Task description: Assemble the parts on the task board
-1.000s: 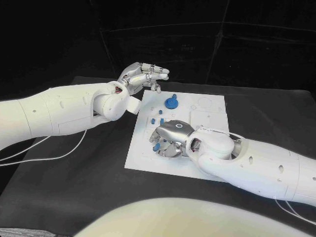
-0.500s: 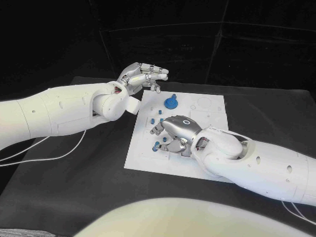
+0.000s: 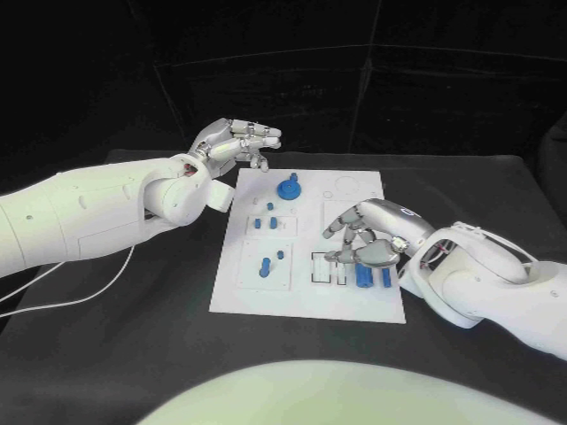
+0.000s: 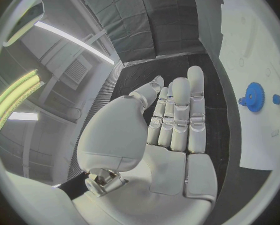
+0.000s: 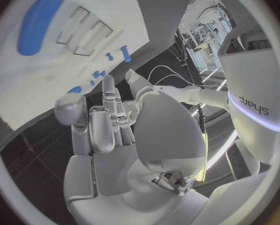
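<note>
Where head view hides palm, right hand (image 5: 115, 130) empty.

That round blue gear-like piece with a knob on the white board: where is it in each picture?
Head view: blue gear at the task board's far end, near the left hand.
Left wrist view: gear beyond the fingertips.
Right wrist view: I cannot pick it out.
Shared landmark: the task board.

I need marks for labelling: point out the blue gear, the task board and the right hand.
blue gear (image 3: 289, 187): head view, on its round toothed body.
task board (image 3: 303, 305): head view, on bare white plate near its near edge.
right hand (image 3: 367, 235): head view, on the back of the hand.
</note>
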Available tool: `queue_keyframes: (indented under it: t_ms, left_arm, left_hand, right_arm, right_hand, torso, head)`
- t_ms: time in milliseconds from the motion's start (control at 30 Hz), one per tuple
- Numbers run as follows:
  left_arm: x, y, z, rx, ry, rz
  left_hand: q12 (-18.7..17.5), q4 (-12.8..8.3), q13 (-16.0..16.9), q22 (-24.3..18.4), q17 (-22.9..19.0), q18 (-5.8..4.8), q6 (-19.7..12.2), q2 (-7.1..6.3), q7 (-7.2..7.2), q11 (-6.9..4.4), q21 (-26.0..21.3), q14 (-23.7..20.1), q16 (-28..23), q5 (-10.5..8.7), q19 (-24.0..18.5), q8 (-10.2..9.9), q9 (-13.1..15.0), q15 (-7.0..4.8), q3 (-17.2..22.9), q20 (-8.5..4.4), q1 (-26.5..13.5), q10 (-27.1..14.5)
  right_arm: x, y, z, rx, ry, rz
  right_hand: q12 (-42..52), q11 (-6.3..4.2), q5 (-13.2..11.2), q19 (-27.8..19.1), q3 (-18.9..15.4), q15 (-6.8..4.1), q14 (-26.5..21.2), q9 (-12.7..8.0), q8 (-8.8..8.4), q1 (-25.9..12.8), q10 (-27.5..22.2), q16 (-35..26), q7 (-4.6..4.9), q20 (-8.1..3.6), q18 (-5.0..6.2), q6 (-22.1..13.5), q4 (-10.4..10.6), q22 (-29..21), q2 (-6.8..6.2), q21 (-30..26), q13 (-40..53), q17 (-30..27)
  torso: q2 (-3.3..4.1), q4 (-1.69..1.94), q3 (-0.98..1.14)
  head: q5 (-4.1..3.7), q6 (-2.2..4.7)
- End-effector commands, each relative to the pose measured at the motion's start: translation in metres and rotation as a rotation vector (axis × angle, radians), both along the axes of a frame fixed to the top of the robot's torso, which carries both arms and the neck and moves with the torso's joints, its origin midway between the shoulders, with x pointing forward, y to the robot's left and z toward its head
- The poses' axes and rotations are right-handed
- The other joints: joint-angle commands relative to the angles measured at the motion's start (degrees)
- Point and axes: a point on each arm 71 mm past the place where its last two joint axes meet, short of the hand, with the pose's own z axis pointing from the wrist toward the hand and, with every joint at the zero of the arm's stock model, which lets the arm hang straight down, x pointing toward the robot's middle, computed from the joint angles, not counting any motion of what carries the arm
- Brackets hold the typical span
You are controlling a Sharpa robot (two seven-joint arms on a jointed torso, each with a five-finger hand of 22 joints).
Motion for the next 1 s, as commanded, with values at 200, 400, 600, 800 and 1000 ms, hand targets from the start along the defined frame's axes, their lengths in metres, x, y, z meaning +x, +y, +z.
queue_keyframes:
  t_ms: [200, 400, 600, 800, 1000]
  left_arm:
    - [-0.001, -0.001, 0.002, -0.011, -0.003, -0.012]
    - [-0.002, -0.001, 0.002, -0.012, -0.003, -0.012]
    - [-0.002, -0.001, 0.002, -0.013, -0.003, -0.013]
    - [-0.002, 0.0, 0.002, -0.013, -0.003, -0.013]
    - [-0.002, 0.001, 0.001, -0.013, -0.002, -0.013]
  left_hand:
    - [0.1, -0.1, -0.1, -0.1, -0.1, 0.76, 0.0, 0.28, 0.42, 0.03, -0.3, -0.3, -0.2, 0.34, -0.1, 0.3, -0.1, -0.05, -0.3, 0.1, 0.3, -0.2]
    - [0.1, -0.1, -0.1, -0.1, -0.1, 0.76, 0.0, 0.28, 0.42, 0.03, -0.3, -0.3, -0.2, 0.34, -0.1, 0.3, -0.1, -0.05, -0.3, 0.1, 0.3, -0.2]
    - [0.1, -0.1, -0.1, -0.1, -0.1, 0.76, 0.0, 0.31, 0.41, 0.03, -0.4, -0.4, -0.2, 0.34, -0.1, 0.3, 0.0, -0.04, -0.3, 0.11, 0.3, -0.3]
    - [0.1, -0.1, -0.1, -0.1, -0.1, 0.76, 0.0, 0.31, 0.41, 0.03, -0.4, -0.4, -0.2, 0.34, -0.1, 0.3, 0.0, -0.04, -0.3, 0.11, 0.3, -0.3]
    - [0.1, -0.1, -0.1, -0.1, -0.1, 0.76, 0.0, 0.31, 0.41, 0.03, -0.4, -0.4, -0.2, 0.34, -0.1, 0.3, 0.0, -0.04, -0.3, 0.11, 0.3, -0.3]
  right_arm:
    - [0.0, -0.058, -0.009, -0.12, 0.19, -0.307]
    - [-0.004, -0.075, -0.012, -0.212, 0.185, -0.396]
    - [-0.006, -0.075, -0.02, -0.261, 0.195, -0.423]
    - [-0.006, -0.065, -0.032, -0.291, 0.209, -0.417]
    - [-0.007, -0.055, -0.043, -0.298, 0.233, -0.407]
  right_hand:
    - [45.1, -1.62, 2.8, 2.6, -9.8, -1.31, 3.2, 1.7, 5.63, -2.5, 1.0, 4.4, -1.34, -1.43, -1.61, 0.2, 7.3, 7.6, 2.55, 4.4, 49.0, 7.9]
    - [47.2, -1.24, 2.9, 2.6, -13.4, -1.23, 3.3, 2.3, 7.67, -2.3, 0.3, 4.9, -1.57, -1.3, -1.66, -0.2, 10.2, 8.1, 2.88, 4.7, 52.5, 8.8]
    - [48.2, -1.38, 3.2, 2.7, -15.4, -1.31, 3.4, 2.7, 8.91, -2.2, 0.6, 5.3, -1.75, -1.33, -1.72, -0.3, 12.4, 8.5, 2.9, 4.9, 54.3, 9.7]
    - [48.8, -1.39, 3.2, 2.8, -16.5, -1.32, 3.5, 3.0, 9.52, -2.0, 0.8, 5.5, -1.77, -1.32, -1.77, -0.6, 13.9, 8.8, 2.77, 5.0, 55.4, 10.2]
    - [49.0, -1.38, 3.8, 2.8, -16.9, -1.31, 3.5, 3.1, 9.85, -1.5, 0.9, 5.6, -1.77, -1.3, -1.79, -0.8, 14.5, 8.9, 2.92, 5.1, 55.9, 10.4]
  torso:
    - [-0.39, -0.89, -0.29]
    - [-0.5, -1.48, -0.35]
    - [-0.57, -1.26, -0.39]
    - [-0.49, -1.15, -0.32]
    - [-0.44, -1.14, -0.39]
  head:
    - [-3.97, 0.87]
    - [-4.89, 0.9]
    - [-5.31, 0.85]
    - [-5.43, 0.81]
    - [-5.15, 0.63]
